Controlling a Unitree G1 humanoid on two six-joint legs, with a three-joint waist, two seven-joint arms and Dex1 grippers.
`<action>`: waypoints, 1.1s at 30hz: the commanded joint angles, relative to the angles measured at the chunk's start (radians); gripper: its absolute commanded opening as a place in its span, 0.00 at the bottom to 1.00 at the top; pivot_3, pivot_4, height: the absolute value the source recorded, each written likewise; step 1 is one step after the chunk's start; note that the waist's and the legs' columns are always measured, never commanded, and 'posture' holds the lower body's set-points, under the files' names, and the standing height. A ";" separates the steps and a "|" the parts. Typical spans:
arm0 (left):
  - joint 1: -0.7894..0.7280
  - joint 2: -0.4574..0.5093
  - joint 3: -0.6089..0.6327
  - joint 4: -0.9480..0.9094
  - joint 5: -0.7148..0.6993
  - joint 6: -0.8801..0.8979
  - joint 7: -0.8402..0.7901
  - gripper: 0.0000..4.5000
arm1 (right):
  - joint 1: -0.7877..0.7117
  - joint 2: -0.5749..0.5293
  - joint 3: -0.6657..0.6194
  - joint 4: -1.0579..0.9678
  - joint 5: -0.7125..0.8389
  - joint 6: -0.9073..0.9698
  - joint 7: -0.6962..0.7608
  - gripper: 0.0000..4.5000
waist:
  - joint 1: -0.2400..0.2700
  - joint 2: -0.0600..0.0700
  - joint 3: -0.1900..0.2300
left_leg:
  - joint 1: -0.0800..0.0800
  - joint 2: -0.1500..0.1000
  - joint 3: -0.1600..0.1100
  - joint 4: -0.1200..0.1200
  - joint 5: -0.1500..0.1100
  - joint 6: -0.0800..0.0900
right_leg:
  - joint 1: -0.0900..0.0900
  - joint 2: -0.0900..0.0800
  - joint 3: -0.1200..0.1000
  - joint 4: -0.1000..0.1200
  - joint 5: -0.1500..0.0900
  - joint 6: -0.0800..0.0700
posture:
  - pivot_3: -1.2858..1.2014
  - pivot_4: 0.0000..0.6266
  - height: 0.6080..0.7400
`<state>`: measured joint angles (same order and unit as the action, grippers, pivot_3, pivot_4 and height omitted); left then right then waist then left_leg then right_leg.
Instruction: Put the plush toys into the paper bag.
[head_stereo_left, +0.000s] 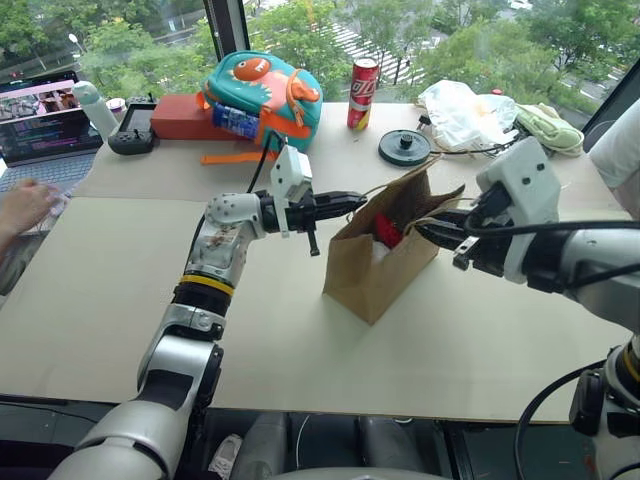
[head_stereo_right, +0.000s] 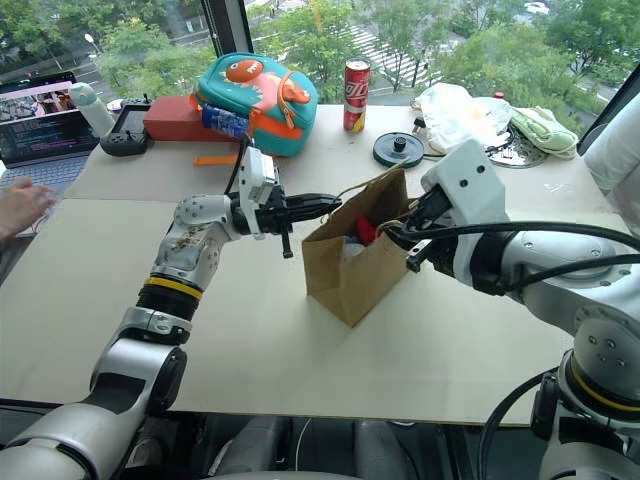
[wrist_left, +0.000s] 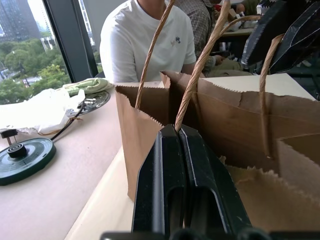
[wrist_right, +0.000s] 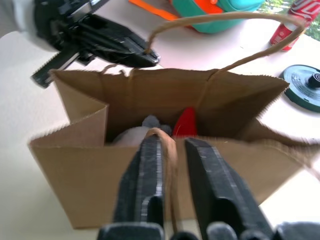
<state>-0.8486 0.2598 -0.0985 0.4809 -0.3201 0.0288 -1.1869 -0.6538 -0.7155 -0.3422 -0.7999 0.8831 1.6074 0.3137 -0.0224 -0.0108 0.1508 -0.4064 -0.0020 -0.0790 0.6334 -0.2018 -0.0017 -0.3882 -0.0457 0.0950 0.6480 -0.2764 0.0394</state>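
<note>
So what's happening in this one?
A humanoid robot is loading a brown paper bag standing on the table. The red plush toy and the grey plush toy already lie inside it. The left gripper is shut on one cord handle. The right gripper is at the opposite rim, its fingers parted, with the other handle running between them.

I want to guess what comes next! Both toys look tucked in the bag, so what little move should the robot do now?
Probably let go: the left pincer is shut on a handle of the paper bag, and the grey toy and red toy already sit inside.
</note>
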 joint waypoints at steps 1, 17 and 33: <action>0.016 0.010 -0.002 -0.110 -0.036 0.090 -0.009 0.27 | -0.029 0.017 -0.078 -0.013 0.015 -0.013 0.004 0.64 | 0.001 0.000 0.000 | 0.000 0.000 0.000 0.000 0.000 0.000 | 0.000 0.000 0.000 0.000 0.000 0.000 | 0.52 0.24 1.00; 0.052 0.107 0.121 -0.293 -0.191 0.421 0.056 0.71 | 0.012 -0.133 -0.394 0.056 0.445 -0.102 0.057 1.00 | 0.001 0.000 0.000 | 0.000 0.001 0.000 0.000 0.000 0.000 | 0.001 0.000 0.000 0.000 0.000 0.000 | 0.52 0.24 1.00; 0.329 0.293 0.124 -0.638 -0.317 0.654 0.065 0.73 | 0.518 -0.360 -0.456 0.006 0.893 -0.494 -0.055 0.01 | 0.005 -0.001 0.001 | 0.002 0.001 0.002 -0.001 0.000 0.000 | 0.003 0.000 0.001 -0.002 -0.001 0.001 | 0.52 0.24 1.00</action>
<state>-0.5216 0.5507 0.0221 -0.1169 -0.6191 0.6814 -1.1287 -0.1481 -1.0607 -0.7709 -0.7801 1.7567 1.1702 0.2452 -0.0179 -0.0120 0.1515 -0.4048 -0.0004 -0.0768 0.6329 -0.2017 -0.0020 -0.3852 -0.0456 0.0961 0.6455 -0.2776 0.0415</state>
